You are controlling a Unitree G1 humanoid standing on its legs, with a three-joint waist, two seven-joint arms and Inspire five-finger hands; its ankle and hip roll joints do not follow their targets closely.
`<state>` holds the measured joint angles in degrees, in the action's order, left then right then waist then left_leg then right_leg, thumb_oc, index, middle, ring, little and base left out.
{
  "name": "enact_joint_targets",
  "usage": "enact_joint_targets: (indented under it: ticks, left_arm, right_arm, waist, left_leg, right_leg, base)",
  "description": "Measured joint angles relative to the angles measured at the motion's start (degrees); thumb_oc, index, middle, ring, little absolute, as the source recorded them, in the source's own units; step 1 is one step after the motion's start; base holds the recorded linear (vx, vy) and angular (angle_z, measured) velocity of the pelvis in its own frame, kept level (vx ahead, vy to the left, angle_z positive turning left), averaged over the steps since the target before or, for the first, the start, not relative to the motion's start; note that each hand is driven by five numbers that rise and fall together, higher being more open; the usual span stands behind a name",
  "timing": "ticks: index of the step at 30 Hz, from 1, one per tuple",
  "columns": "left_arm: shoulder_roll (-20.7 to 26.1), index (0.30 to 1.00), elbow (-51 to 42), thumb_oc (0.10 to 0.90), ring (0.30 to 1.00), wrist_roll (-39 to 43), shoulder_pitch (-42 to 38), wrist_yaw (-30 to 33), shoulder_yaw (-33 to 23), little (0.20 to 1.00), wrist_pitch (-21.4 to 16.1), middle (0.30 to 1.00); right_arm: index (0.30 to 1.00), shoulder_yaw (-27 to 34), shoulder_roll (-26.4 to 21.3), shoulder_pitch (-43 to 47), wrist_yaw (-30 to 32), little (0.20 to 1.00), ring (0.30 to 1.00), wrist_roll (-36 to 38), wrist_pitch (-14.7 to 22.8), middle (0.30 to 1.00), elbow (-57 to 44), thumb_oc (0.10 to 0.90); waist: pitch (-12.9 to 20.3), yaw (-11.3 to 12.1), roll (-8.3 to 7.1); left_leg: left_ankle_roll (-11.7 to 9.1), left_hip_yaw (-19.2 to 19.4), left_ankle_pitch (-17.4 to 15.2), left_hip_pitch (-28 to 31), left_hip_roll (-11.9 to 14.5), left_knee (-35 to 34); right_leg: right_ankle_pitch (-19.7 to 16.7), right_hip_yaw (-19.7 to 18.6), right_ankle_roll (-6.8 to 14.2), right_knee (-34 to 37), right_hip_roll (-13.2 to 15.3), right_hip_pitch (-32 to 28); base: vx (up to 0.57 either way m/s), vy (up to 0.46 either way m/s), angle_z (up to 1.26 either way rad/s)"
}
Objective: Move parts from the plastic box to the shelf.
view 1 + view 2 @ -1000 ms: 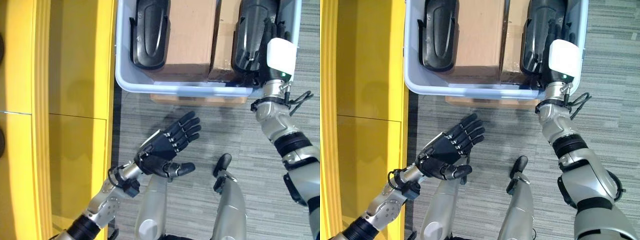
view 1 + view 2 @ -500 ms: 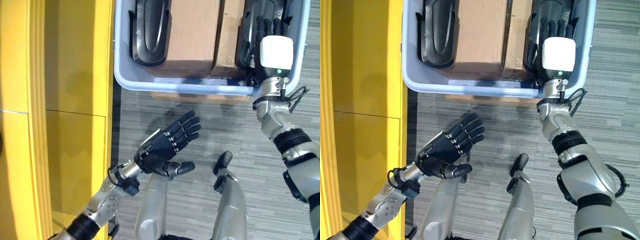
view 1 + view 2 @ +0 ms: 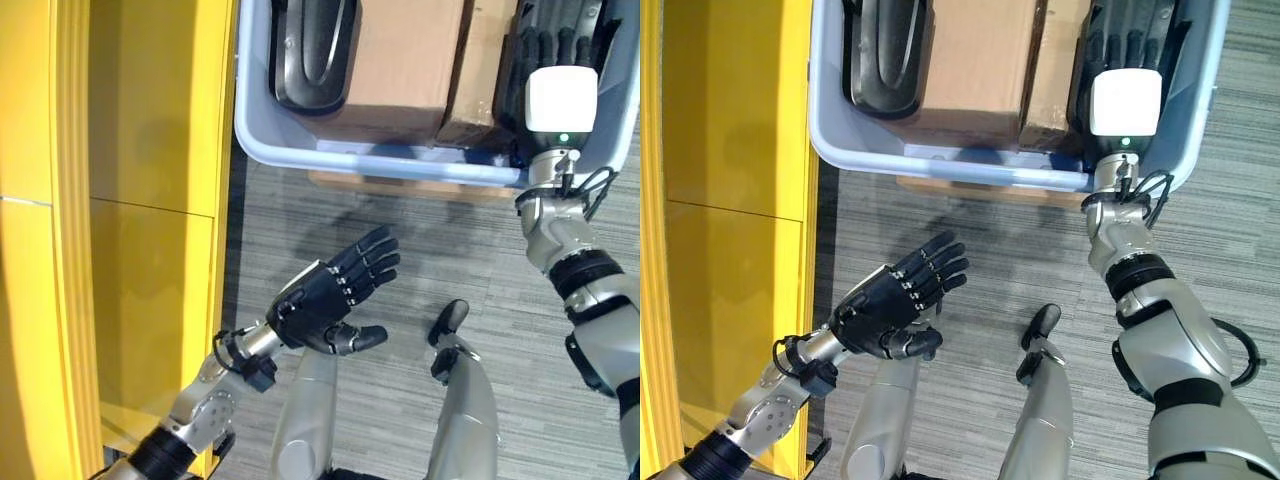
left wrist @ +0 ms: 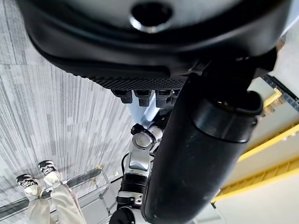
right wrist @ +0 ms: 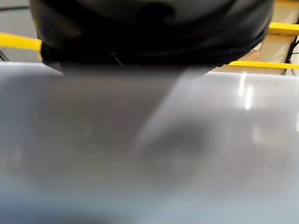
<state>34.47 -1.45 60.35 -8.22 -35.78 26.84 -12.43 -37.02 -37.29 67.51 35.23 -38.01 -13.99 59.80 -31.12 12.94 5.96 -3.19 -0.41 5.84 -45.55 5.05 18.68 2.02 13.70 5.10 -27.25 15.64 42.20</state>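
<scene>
- The yellow shelf (image 3: pixel 150 200) fills the left side of the head views, running from top to bottom; its near face is a plain yellow panel, and its upper and lower ends are cut off by the frame.
- The left hand (image 3: pixel 325 295) hovers in the lower centre over the grey carpet (image 3: pixel 400 230), palm turned up, fingers straight and spread toward the upper right, thumb sticking out to the right. It holds nothing and touches nothing.
- The plastic box (image 3: pixel 380 165), pale blue-grey, sits across the top centre and right, its far part cut off by the top edge. A strip of brown board (image 3: pixel 400 185) peeks out from under its near rim.
- Inside the box at the left lies a black moulded part (image 3: pixel 315 55), standing against two cardboard boxes (image 3: pixel 410 60) that fill the middle.
- At the upper right, the right arm reaches straight up the frame over the box's near rim. The right hand (image 3: pixel 1130 40) is down inside the box at its right end, fingers pointing away over what seems to be a second black part (image 3: pixel 1090 50); the white wrist cover hides part of the hand, but the fingers show beyond it, straight and not curled.
- The right wrist view gives only a blurred grey wall of the box past the hand's dark bulk.
</scene>
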Motion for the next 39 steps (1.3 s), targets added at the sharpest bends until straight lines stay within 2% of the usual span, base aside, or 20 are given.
enact_joint_targets:
  ticks: [2,3,5,11,17,19,26,28,32,39]
  left_arm:
    - [0.01,1.000,0.21,0.900,1.000,-0.19,0.21,-0.03,-0.16,1.000,-0.02,1.000]
    - [0.11,1.000,0.30,0.900,1.000,-0.29,0.26,-0.18,-0.07,1.000,-0.03,1.000]
    - [0.32,1.000,0.29,0.900,1.000,-0.27,0.22,-0.65,-0.06,1.000,-0.05,1.000]
    - [0.02,1.000,0.25,0.900,1.000,-0.56,-1.45,-0.69,0.66,1.000,-0.14,1.000]
    - [0.07,1.000,0.25,0.900,1.000,-0.84,-1.82,-0.70,0.94,1.000,-0.11,1.000]
    - [0.12,1.000,0.19,0.900,1.000,-0.73,-1.80,-0.71,0.48,1.000,0.05,1.000]
    - [0.54,1.000,0.09,0.900,1.000,-2.21,-1.32,-0.78,-1.04,1.000,0.05,1.000]
    - [1.30,1.000,-1.40,0.900,1.000,-2.12,0.86,-1.15,-4.03,1.000,0.70,1.000]
    - [2.75,1.000,-2.53,0.900,1.000,-2.12,1.74,-1.35,-4.68,1.000,0.91,1.000]
    - [2.88,1.000,-3.63,0.900,1.000,-2.13,2.74,-2.56,-6.18,1.000,1.64,1.000]
  right_arm:
    - [0.300,-0.64,0.04,0.02,0.99,0.300,0.300,4.28,-0.52,0.300,1.57,0.400]
    - [0.300,1.44,0.59,0.00,2.86,0.300,0.300,9.05,-1.10,0.300,2.02,0.400]
    - [0.300,6.14,1.96,0.23,4.16,0.300,0.300,13.01,-1.51,0.300,3.29,0.400]
    - [0.300,5.69,2.92,1.05,8.46,0.300,0.300,12.91,-2.30,0.300,4.04,0.400]
    - [0.300,2.80,2.14,1.87,8.33,0.300,0.300,9.87,-2.50,0.300,4.08,0.400]
    - [0.300,2.82,1.89,1.56,6.29,0.300,0.300,9.14,-2.33,0.300,4.04,0.400]
    - [0.300,1.91,-0.16,-1.92,4.40,0.300,0.300,6.49,1.21,0.300,2.90,0.400]
    - [0.300,1.54,-1.58,-5.05,3.85,0.300,0.300,6.23,3.23,0.300,-0.12,0.400]
    - [0.300,1.47,-2.03,-7.00,3.90,0.300,0.300,5.91,5.31,0.300,-2.05,0.400]
    - [0.300,1.59,-5.11,-10.88,1.75,0.300,0.300,3.46,9.47,0.300,-12.88,0.400]
  waist:
    - [0.02,0.11,0.03]
    - [0.02,0.36,0.04]
    - [0.05,0.58,0.08]
    - [0.11,0.47,0.17]
    - [0.30,0.11,0.51]
    - [0.32,0.15,0.55]
    - [0.32,0.38,0.58]
    - [0.31,-0.11,0.58]
    - [0.53,-0.51,0.66]
    - [0.48,-1.57,0.66]
  left_leg:
    - [-0.01,0.01,0.04,0.01,0.00,-0.01]
    - [-0.04,-0.01,0.08,0.01,-0.04,-0.02]
    - [-0.05,0.03,0.11,0.00,-0.07,-0.04]
    - [-0.25,0.01,0.53,0.04,-0.13,-0.15]
    - [-0.63,0.01,0.93,0.41,-0.08,-1.08]
    - [-0.57,0.25,0.91,0.89,-0.13,-1.09]
    - [-0.20,0.57,1.09,4.34,-0.17,-1.24]
    - [-0.16,1.01,1.03,7.90,-0.08,-2.35]
    - [-0.16,1.81,1.02,10.94,0.23,-3.93]
    - [-0.12,2.59,1.38,16.55,0.97,-5.99]
  right_leg:
    - [0.08,0.00,0.07,-0.09,0.03,0.06]
    - [0.17,0.00,0.09,-0.28,0.09,0.12]
    - [0.18,-0.05,0.08,-0.37,0.13,0.22]
    - [0.70,-0.07,-0.32,-1.26,0.44,0.76]
    - [1.36,-0.27,-0.41,-2.25,0.57,1.47]
    - [1.23,-0.60,-0.56,-2.21,0.56,1.11]
    - [0.61,-0.53,-0.35,-1.17,0.46,-2.85]
    - [0.31,-0.64,-0.12,0.53,0.26,-6.14]
    - [-0.44,-0.72,-0.10,2.85,-0.19,-9.06]
    - [-2.93,-0.68,0.25,7.61,-1.61,-15.60]
  base:
    - [0.00,0.000,0.00]
    - [0.00,0.000,0.00]
    - [0.00,0.000,0.00]
    - [0.00,0.000,0.00]
    - [0.00,0.000,0.00]
    - [0.00,0.000,0.00]
    - [-0.01,-0.012,-0.01]
    - [-0.03,-0.042,-0.06]
    - [-0.02,-0.030,-0.10]
    - [-0.02,-0.019,-0.08]
